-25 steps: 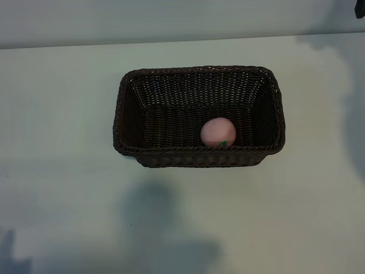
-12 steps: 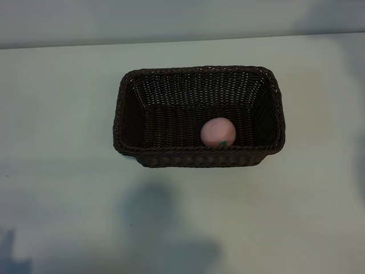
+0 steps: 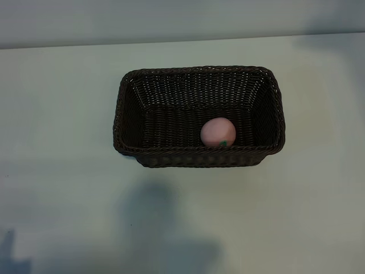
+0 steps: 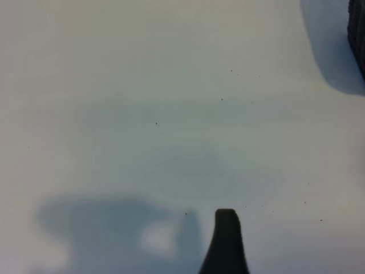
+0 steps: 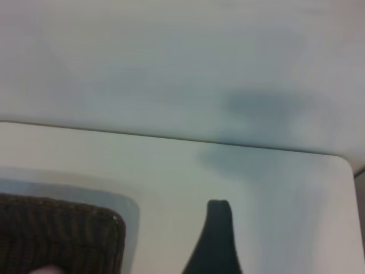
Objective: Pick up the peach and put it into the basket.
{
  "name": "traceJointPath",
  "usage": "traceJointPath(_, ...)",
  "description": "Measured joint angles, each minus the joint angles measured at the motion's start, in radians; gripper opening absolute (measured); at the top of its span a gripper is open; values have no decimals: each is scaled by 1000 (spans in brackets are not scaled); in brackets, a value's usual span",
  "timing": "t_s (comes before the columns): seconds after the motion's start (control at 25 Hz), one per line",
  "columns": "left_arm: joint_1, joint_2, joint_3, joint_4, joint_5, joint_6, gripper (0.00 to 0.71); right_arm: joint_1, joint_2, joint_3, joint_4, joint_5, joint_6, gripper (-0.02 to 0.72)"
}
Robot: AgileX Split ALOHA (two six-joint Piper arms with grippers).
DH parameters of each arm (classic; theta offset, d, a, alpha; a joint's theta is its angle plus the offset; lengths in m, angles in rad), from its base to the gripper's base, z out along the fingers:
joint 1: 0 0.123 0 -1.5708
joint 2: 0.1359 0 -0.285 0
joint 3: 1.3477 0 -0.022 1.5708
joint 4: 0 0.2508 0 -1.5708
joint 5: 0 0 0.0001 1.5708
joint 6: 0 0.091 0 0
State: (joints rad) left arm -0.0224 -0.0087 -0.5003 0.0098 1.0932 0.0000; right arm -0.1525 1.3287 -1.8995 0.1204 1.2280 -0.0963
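Exterior view shows neither arm; only the basket [image 3: 198,116] stands on the pale desk [image 3: 63,114], with the peach [image 3: 218,132] lying inside it against the basket's near long wall, toward the basket's right end, its green leaf mark turned to that wall.

In the right wrist view one dark finger [image 5: 215,240] of the right gripper [image 5: 215,240] shows, raised above the desk and apart from the basket, whose braided corner [image 5: 63,234] sits just beside it; a pale sliver at that basket's inner edge may be the peach, though it is too little to be sure. The gripper stands spread and holds nothing.

In the left wrist view one dark finger [image 4: 225,242] of the left gripper [image 4: 225,242] hangs over bare desk, well apart from the basket, of which only a dark edge [image 4: 357,31] shows. This gripper is spread too, and empty.

The desk is plain and whitish, with soft grey shadows beyond the basket's near side. Behind the basket's far side the desk ends at a plain pale wall [image 3: 171,17].
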Motion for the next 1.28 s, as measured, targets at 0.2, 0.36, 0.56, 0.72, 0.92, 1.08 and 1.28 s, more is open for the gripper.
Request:
traceJointPath(0.2,0,0,0,0,0,0,592,0,-183,179,-33,0,-10,597)
traceJointPath(0.36,0,0,0,0,0,0,592,0,-372,331,-36,-4,-10,597)
traceJointPath(0.56,0,0,0,0,0,0,592,14,-571,486,-39,-57,-11,597)
traceJointPath(0.72,0,0,0,0,0,0,592,85,-659,571,-39,-74,12,597)
traceJointPath(0.92,0,0,0,0,0,-6,592,113,-736,671,-78,-108,53,597)
traceJointPath(1.08,0,0,0,0,0,-6,592,113,-780,740,-109,-135,58,597)
traceJointPath(1.28,0,0,0,0,0,-6,592,113,-825,826,-131,-146,96,596)
